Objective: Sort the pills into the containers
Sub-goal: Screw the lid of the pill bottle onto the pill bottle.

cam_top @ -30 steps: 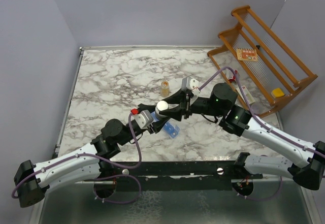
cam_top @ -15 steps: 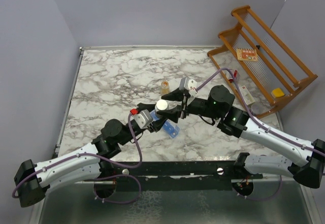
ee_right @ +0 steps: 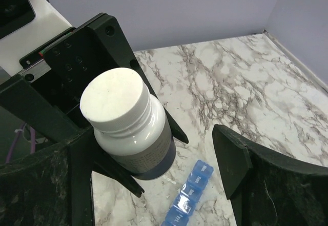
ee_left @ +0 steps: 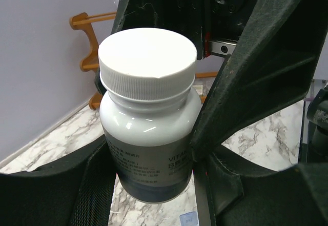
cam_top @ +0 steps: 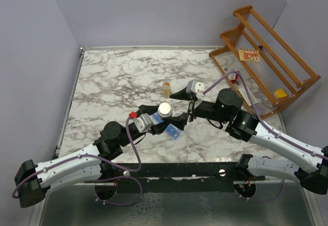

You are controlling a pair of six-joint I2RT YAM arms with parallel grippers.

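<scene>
Leftward, the left gripper (cam_top: pixel 162 114) pinches a white bottle with white cap (ee_left: pixel 147 113) by its body, over the marble table (cam_top: pixel 110 77). Just beside it, lower right, the containers (ee_right: pixel 187 198) lie flat on the marble as one blue strip. Further right, the right gripper (cam_top: pixel 180 106) stands spread wide, with the cap between its fingers and not gripped.
</scene>
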